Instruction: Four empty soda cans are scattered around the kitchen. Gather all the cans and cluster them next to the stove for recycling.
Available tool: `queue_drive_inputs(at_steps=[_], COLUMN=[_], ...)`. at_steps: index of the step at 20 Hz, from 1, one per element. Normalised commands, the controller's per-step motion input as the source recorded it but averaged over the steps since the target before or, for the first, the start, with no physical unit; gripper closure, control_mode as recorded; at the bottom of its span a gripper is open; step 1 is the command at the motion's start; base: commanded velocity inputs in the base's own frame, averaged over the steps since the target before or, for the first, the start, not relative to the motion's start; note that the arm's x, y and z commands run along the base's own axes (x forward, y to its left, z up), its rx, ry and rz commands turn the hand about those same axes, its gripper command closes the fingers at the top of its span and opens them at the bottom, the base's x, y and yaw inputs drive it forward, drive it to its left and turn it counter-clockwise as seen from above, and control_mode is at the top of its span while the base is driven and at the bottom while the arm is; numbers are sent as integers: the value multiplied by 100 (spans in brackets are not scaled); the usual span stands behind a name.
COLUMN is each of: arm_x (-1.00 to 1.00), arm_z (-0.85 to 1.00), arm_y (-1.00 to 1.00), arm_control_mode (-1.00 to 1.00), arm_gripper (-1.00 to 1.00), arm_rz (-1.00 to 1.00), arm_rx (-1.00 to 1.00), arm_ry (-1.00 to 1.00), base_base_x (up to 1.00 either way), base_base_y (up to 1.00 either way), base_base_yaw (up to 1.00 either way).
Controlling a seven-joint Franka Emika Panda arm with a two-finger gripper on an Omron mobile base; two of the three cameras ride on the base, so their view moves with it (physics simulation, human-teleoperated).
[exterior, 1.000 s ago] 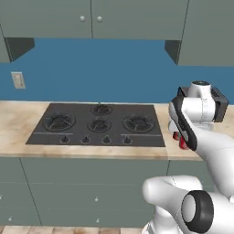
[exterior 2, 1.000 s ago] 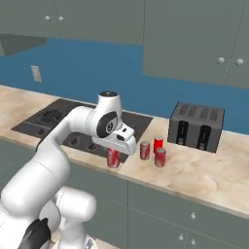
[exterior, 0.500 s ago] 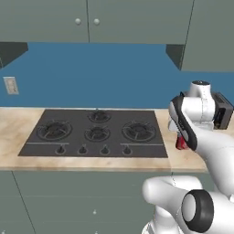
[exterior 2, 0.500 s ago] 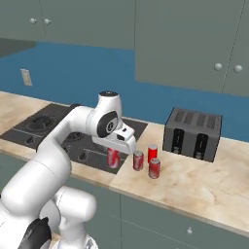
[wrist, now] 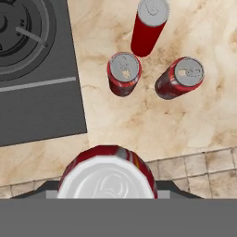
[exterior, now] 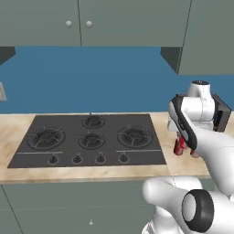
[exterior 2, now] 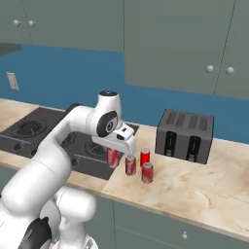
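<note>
At centre of the right base view, the claw (exterior 2: 115, 151) grips the fourth soda can (exterior 2: 113, 156) above the counter (exterior 2: 204, 185) at the stove (exterior 2: 48, 138) edge; next, lower it beside the three standing cans (wrist: 124, 73) and release.

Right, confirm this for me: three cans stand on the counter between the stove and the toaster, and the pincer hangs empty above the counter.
Not quite. The three cans do stand on the counter between the stove and the toaster, but the pincer is not empty: it is shut on a fourth can, as the hand view shows.
</note>
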Motion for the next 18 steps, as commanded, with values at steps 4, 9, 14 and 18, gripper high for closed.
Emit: queue_drive_inputs(at_steps=[4, 9, 14, 18], arm_x=[0, 0, 0, 0], arm_z=[0, 0, 0, 0], arm_y=[0, 0, 0, 0], arm_control_mode=[100, 100, 100, 100], arm_gripper=[100, 100, 100, 100], arm_rz=[0, 0, 0, 0], arm_rx=[0, 0, 0, 0], arm_ry=[0, 0, 0, 0], base_base_x=[35, 10, 0, 0], base_base_y=[13, 2, 0, 0], base_base_yaw=[-7, -9, 0, 0])
